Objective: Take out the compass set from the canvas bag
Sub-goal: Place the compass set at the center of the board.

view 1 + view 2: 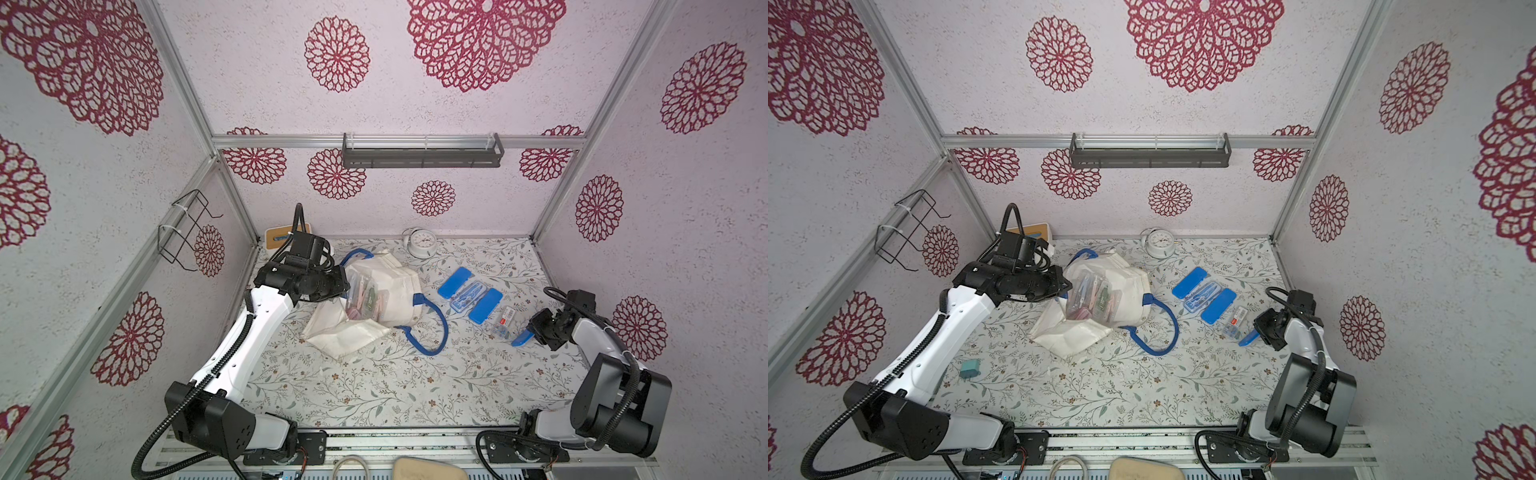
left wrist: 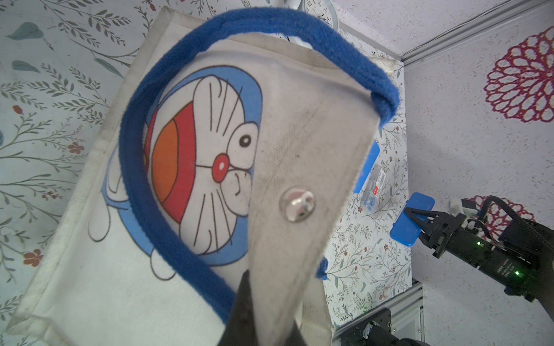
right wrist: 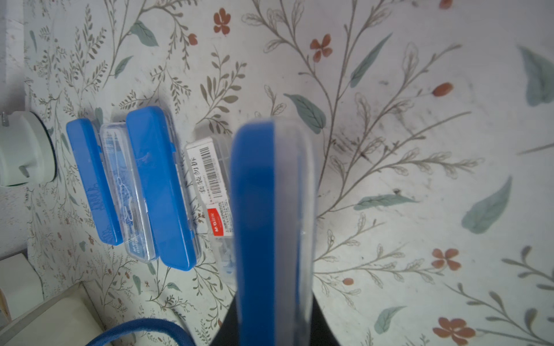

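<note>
The left fingers [image 2: 243, 299] are pinching together on a flap of the canvas bag [image 1: 399, 299] at its open rim, with the cloth and its metal snap [image 2: 296, 204] rising out from between them. The bag is lying crumpled on the floral surface [image 1: 374, 386], spreading away from those fingertips toward the right fingers [image 2: 418, 216]. A clear pouch [image 1: 365, 297] of pens is showing in its mouth just past the left fingertips. One blue handle [image 1: 436, 332] is trailing loose on the side of the bag facing the right fingers.

The right fingers are clamping on the compass set [image 3: 269, 224], a slim case with one blue half and one clear half. They are gripping it by one end, so it is sticking out edge-on beyond the fingertips. It is sitting outside the bag and apart from it. I cannot tell whether its far end is touching the surface. A small clear box [image 1: 503, 322] with a red label is lying just beside it. Past that, a row of three cases [image 1: 469, 293], blue, clear and blue, is resting side by side between the right fingers and the bag.
</note>
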You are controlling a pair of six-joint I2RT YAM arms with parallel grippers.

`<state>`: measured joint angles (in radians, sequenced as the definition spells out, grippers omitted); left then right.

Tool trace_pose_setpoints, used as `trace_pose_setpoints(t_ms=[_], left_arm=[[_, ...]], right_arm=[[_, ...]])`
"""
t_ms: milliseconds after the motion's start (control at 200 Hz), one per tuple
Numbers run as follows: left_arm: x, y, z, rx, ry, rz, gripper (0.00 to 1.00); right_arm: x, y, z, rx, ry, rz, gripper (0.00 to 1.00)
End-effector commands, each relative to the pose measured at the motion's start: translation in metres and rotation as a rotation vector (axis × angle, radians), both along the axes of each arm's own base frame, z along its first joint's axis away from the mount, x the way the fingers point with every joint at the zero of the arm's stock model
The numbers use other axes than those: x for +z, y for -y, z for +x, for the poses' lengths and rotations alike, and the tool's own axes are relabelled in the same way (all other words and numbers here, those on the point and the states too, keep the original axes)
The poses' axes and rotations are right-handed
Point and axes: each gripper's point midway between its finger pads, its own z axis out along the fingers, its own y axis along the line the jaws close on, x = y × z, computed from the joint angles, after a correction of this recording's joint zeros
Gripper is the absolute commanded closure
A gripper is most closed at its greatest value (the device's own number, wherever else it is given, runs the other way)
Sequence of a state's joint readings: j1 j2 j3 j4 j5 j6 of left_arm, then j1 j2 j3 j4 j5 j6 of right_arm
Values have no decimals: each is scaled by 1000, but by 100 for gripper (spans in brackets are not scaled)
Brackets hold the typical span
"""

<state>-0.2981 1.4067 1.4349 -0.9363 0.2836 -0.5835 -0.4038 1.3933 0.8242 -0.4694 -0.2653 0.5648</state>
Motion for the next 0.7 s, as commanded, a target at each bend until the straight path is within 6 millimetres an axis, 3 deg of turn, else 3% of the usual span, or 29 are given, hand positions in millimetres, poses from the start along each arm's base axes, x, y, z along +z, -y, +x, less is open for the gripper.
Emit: trace_pose_setpoints(t_ms=[0, 205, 695], left_arm=[[23, 7, 6, -28, 80, -49, 100], [27, 9, 9, -27, 81, -58, 100], [16, 11, 13, -12, 60, -71, 100]], right_arm=[[2, 13, 3, 4, 7, -31, 82], [-2, 18, 16, 5, 46, 5, 81], [-27, -3, 59, 123, 96, 71, 80]])
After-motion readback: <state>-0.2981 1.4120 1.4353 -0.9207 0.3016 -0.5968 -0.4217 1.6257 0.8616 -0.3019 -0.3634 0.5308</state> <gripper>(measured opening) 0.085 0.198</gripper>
